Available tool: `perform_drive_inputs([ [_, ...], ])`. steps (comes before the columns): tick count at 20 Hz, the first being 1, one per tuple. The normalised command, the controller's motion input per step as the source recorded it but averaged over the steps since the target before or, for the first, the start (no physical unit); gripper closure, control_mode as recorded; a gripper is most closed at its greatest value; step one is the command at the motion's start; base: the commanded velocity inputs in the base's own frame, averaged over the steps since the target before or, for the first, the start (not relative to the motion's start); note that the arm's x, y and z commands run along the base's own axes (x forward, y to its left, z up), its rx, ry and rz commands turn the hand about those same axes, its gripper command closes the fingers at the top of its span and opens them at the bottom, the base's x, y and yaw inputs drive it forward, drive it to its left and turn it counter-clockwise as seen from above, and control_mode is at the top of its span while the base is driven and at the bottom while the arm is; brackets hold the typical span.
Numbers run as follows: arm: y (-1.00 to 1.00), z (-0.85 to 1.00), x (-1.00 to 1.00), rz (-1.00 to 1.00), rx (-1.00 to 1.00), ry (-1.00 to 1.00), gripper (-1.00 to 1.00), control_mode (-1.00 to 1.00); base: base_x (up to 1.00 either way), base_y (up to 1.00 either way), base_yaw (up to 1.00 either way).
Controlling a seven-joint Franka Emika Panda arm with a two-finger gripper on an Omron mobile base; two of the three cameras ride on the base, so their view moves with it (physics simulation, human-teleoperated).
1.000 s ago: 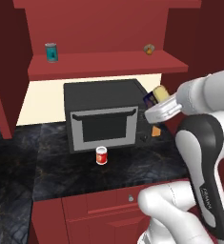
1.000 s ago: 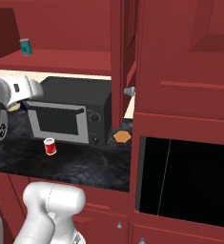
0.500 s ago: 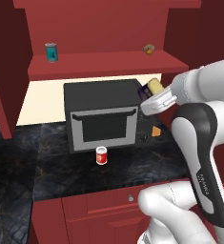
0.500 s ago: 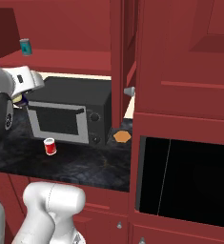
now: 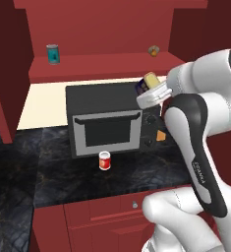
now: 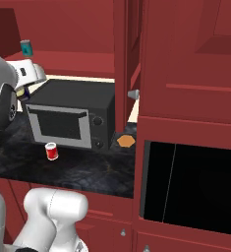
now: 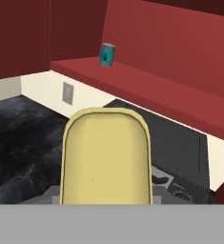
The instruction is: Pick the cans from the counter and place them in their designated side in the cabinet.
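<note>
My white two-finger gripper clamped on navy-blue can with yellow top, held aloft above right end of black-and-grey microwave box, below shelf of dark red wall cabinet. In hand view, yellow top faces me. Red can with white label band upright on black veined counter, just before microwave door. Teal can on shelf left; small tan-orange roundish object on shelf right.
</note>
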Motion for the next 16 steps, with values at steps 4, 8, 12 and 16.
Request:
perform_drive_inputs([
  [4,0.09,0.13,0.18,0.01,0.00,0.00,1.00,-1.00,0.00,0.00,0.00],
  [8,0.12,0.10,0.18,0.01,0.00,0.00,1.00,-1.00,0.00,0.00,0.00],
  [12,0.09,0.07,0.21,0.01,0.00,0.00,1.00,-1.00,0.00,0.00,0.00],
  [16,0.13,0.01,0.23,0.02,0.01,0.00,1.00,-1.00,0.00,0.00,0.00],
])
